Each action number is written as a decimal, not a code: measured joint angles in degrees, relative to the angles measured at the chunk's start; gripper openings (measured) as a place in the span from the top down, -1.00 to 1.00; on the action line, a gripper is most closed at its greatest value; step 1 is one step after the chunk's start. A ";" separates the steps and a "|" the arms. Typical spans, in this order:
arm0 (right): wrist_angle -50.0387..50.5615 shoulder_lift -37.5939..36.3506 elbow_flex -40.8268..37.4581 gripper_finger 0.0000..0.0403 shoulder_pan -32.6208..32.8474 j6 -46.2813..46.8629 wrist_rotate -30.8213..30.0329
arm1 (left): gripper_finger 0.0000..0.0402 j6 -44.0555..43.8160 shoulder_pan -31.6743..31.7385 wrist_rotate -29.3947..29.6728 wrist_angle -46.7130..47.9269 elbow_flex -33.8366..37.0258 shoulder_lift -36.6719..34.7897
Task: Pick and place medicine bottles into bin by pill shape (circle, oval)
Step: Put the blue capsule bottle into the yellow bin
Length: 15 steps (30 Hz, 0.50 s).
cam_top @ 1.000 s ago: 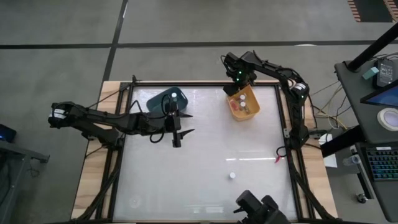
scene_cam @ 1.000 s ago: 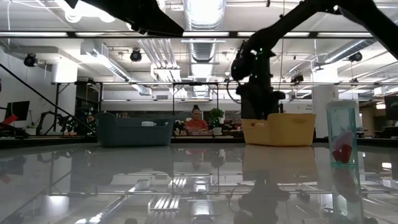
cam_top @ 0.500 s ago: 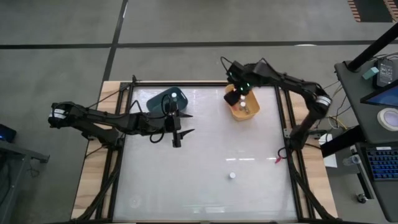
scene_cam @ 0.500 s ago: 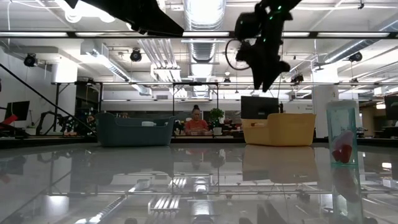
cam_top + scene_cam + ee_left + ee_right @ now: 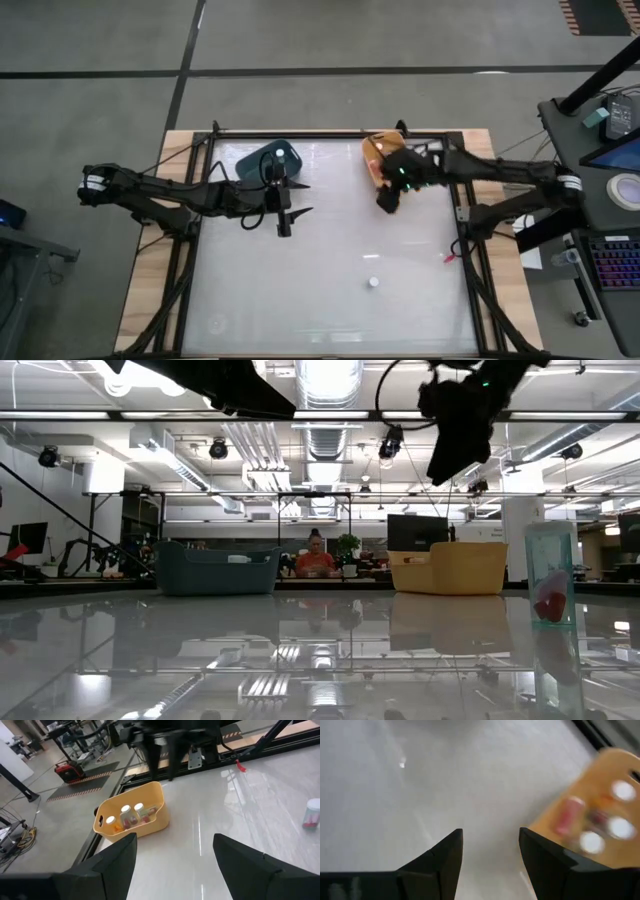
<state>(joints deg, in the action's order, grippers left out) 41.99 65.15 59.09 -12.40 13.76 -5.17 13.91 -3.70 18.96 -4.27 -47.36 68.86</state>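
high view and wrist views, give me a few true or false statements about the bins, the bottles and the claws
1. The right claw holds a bottle. False: its fingers are open with nothing between them, as the right wrist view shows.
2. One medicine bottle stands alone on the table, away from both bins. True.
3. The yellow bin is empty. False: several white-topped bottles sit inside it.
4. The left claw is open, beside the teal bin. True.
5. The right claw hangs over the teal bin. False: it is beside the yellow bin, on the table's right half.
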 joint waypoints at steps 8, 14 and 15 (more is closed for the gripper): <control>-21.44 -10.25 -14.21 0.07 8.45 -9.41 -1.24 | -0.23 -5.94 -0.13 -0.24 -0.02 0.11 0.02; -34.55 -15.40 -21.75 0.07 11.86 -13.64 -2.56 | -0.23 -12.00 -0.85 -0.27 -1.43 0.13 0.41; -36.17 -15.92 -22.66 0.07 12.31 -13.63 -2.54 | -0.23 -12.14 -1.09 -0.30 -1.74 0.13 0.56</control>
<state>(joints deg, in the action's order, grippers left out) 5.82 49.23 36.43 -0.09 0.13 -7.70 1.77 -4.80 18.65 -6.01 -47.22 69.42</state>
